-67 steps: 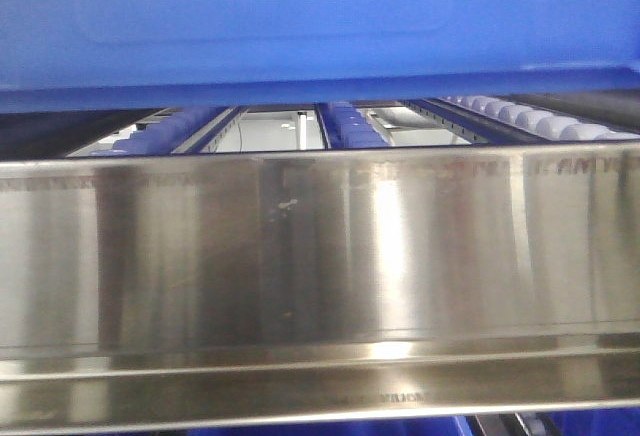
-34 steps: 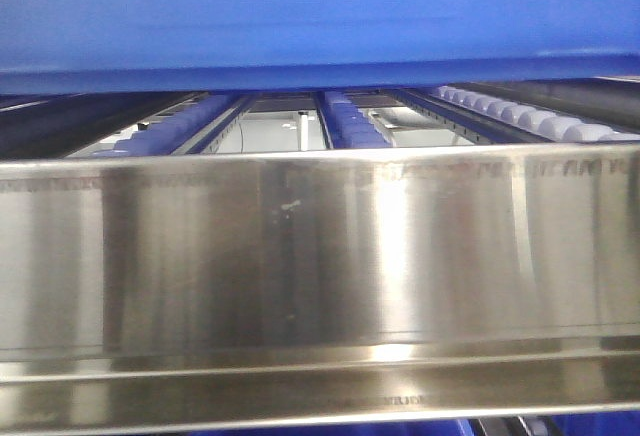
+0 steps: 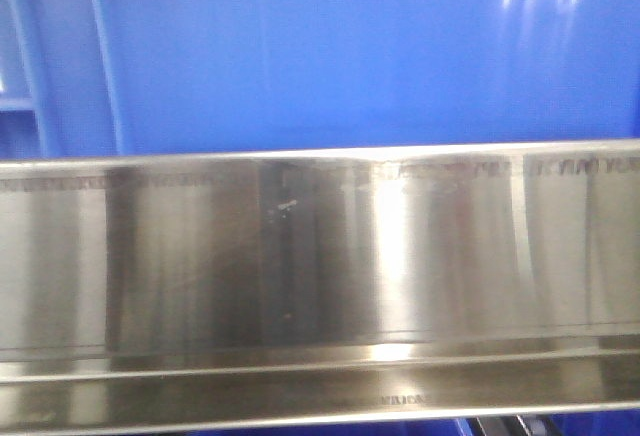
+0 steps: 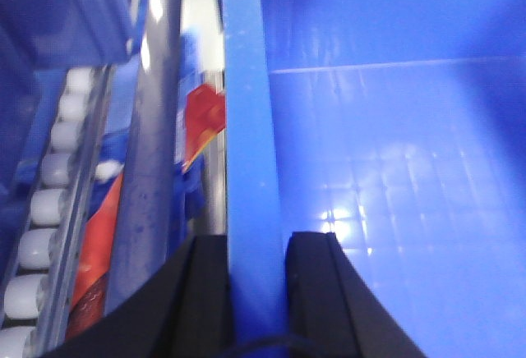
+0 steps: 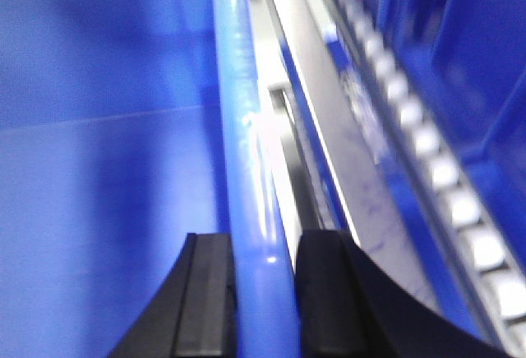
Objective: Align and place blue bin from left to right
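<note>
Behind the upper edge of the steel rail stands one blue bin. Its broad flat wall faces the front camera, and its side walls run front to back along the roller tracks. Two claws hold it: the left claw is clenched astride one rim wall, the right claw astride the opposite one. One roller track shows outside each wall.

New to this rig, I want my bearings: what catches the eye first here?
The blue bin fills the front view's upper half, behind a shiny steel rail. In the wrist views the left gripper and right gripper each grip its rim between black fingers; white rollers run alongside.
</note>
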Robot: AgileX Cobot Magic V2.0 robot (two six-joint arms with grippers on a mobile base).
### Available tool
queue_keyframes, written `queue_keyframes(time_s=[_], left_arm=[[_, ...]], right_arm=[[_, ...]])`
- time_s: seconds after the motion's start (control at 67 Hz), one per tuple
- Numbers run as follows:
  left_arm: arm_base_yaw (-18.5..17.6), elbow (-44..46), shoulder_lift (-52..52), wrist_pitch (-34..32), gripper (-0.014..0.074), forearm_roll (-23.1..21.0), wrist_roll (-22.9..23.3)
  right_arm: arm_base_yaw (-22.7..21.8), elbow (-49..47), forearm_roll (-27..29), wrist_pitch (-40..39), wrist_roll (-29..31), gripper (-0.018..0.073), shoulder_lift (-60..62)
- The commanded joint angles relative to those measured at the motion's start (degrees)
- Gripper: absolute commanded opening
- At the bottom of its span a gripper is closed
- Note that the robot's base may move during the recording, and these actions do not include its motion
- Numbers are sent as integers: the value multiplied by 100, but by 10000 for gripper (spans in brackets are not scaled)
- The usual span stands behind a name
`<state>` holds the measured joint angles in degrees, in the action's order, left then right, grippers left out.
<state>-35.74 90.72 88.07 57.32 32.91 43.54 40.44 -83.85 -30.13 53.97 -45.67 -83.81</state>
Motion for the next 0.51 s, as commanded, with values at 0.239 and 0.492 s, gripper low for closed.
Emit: queue_keyframes(time_s=[0.239, 0.492], left_arm=[[182, 134, -9, -889, -111, -152, 103], [182, 134, -9, -889, -8, -318, 103]], right_arm=[[69, -126, 135, -1211, -79, -79, -110], [69, -126, 65, -1204, 26, -59, -108]])
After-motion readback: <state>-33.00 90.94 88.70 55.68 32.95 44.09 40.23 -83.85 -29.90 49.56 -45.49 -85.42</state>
